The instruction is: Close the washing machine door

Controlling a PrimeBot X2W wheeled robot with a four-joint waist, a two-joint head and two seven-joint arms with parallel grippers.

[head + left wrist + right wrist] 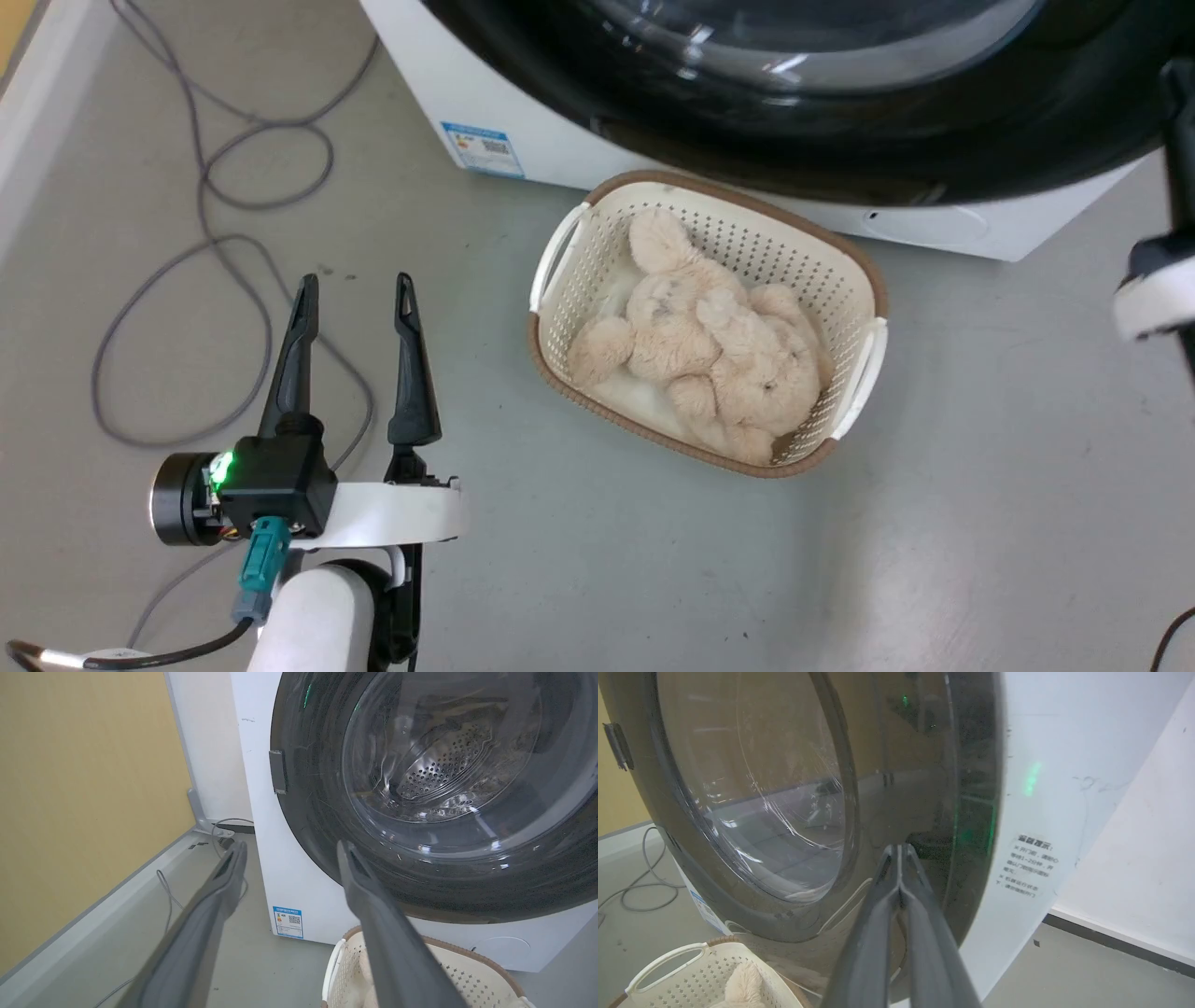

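Pinched-together fingers of the right claw [900,851] point at the washing machine door [887,788], tips at or just off its black rim; left claw [355,280] hangs spread and empty over the floor [653,560]; door looks nearly flush with the washing machine [1031,765]; a glancing push could skid off the glossy plastic, leaving it unlatched.
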